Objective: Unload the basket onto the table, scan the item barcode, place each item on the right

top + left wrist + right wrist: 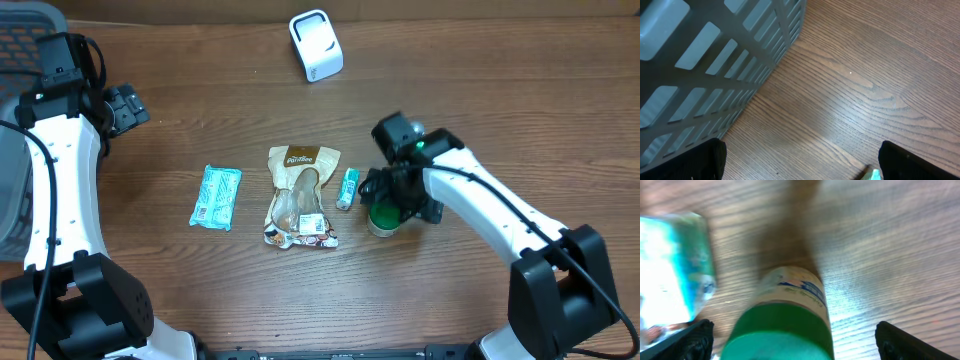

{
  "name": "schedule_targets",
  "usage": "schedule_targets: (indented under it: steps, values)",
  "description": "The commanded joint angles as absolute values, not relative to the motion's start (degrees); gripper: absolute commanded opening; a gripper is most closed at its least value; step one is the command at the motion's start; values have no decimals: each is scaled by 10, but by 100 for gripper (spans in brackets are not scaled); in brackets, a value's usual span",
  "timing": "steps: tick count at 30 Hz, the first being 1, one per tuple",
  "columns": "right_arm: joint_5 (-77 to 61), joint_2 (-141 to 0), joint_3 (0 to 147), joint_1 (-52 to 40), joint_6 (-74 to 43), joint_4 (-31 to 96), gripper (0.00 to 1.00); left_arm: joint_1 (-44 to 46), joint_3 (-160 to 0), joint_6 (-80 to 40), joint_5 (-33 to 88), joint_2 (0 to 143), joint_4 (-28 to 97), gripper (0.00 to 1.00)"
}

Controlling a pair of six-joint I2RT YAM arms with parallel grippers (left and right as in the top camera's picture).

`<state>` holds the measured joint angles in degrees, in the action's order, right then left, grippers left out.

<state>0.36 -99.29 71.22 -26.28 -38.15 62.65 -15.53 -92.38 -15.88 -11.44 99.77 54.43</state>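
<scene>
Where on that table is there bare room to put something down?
Bare wood lies between the white scanner and the snack bag, right of the scanner, and along the front edge. Crowded: the middle row, teal packet through green-capped bottle.

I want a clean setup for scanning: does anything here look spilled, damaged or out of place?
Nothing stands out. The packet, snack bag and small tube lie flat in a row, nothing spilled. The green-capped bottle stands under the open right pincer, and the scanner sits farther back.
</scene>
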Motion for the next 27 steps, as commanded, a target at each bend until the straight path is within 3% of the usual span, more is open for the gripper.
schedule_targets:
  steps: [1, 27]
  values:
    - [4, -990, 761, -260, -302, 644, 100, -161, -934, -152, -122, 992, 542, 100]
    - [20, -990, 761, -260, -297, 631, 100, -161, -934, -152, -122, 992, 542, 99]
